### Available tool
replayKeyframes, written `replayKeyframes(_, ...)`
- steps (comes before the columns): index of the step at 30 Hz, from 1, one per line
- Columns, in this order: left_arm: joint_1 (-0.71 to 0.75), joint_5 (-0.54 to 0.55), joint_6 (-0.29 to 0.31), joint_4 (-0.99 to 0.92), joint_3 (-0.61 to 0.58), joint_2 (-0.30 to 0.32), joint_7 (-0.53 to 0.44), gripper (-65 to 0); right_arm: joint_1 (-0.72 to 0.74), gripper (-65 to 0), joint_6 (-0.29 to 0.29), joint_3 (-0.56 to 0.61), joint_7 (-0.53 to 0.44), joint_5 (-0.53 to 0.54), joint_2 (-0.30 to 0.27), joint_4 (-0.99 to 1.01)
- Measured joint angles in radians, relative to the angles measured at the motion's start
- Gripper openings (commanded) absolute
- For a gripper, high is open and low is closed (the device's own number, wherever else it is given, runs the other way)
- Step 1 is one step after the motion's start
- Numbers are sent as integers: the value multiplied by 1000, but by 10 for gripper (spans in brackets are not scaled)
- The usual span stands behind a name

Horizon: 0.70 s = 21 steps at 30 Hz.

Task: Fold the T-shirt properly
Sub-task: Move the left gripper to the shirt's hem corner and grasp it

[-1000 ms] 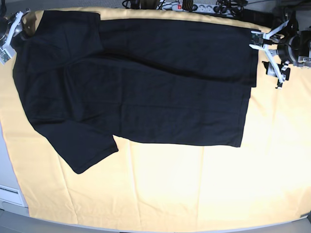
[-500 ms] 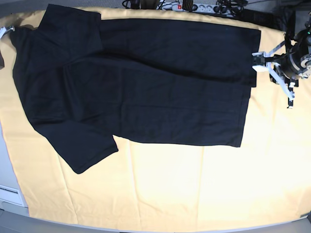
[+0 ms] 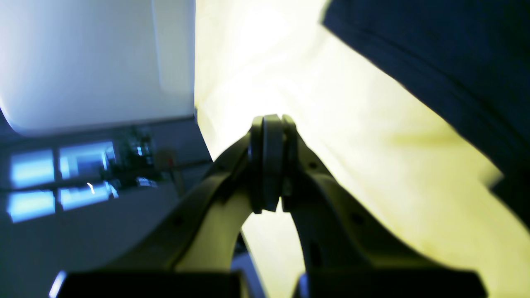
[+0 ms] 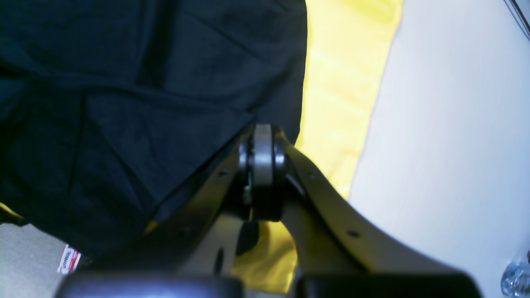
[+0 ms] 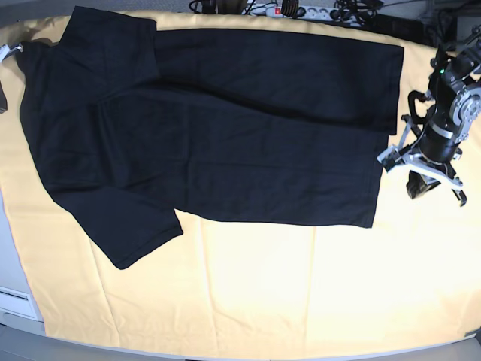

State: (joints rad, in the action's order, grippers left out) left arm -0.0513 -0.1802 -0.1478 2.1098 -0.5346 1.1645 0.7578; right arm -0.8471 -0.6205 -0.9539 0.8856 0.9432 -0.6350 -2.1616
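The black T-shirt (image 5: 218, 128) lies spread flat on the pale yellow cloth (image 5: 285, 293), with its sleeves at the left and its hem at the right. My left gripper (image 5: 421, 171) hovers over bare cloth just right of the hem's lower corner, apart from the fabric. In the left wrist view the left gripper (image 3: 269, 124) is shut on nothing, and the T-shirt (image 3: 447, 54) fills the upper right. My right gripper (image 4: 263, 134) is also shut, over the edge of the T-shirt (image 4: 124, 103). Only a white sliver of it (image 5: 5, 51) shows at the base view's left edge.
A power strip and cables (image 5: 301, 10) run along the table's back edge. A white cabinet (image 5: 11, 289) stands at the left beyond the cloth. A white surface (image 4: 447, 124) borders the yellow cloth (image 4: 339, 82) in the right wrist view.
My left arm has swung from the hem's upper corner down to its lower corner, and its jaws have shut. My right arm has drawn back to the left edge and shut. The shirt's top-left sleeve lies flat now.
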Motion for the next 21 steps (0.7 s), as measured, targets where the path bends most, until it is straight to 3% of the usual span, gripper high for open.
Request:
replayKeyframes(5, -127, 97, -13, -264, 8, -175, -45, -650, 0, -650, 0, 0, -7, 0, 0, 0)
replayKeyframes(8, -176, 241, 2, -409, 84, -282, -96, -650, 0, -650, 0, 0, -7, 0, 2, 0)
replayKeyframes(14, -235, 685, 212, -624, 476, -484, -138, -650, 0, -650, 0, 0, -7, -2, 4, 0)
replayKeyframes(15, -241, 748, 272, -661, 543, -506, -138, -650, 0, -650, 0, 0, -6, -3, 5, 0)
replayKeyframes(17, -248, 858, 392, -747, 626, -517, -139, -650, 0, -650, 0, 0, -6, -4, 8, 0)
replayKeyframes(21, -243, 963, 526, -912, 645, -518, -132, -650, 0, -650, 0, 0, -7, -3, 8, 0)
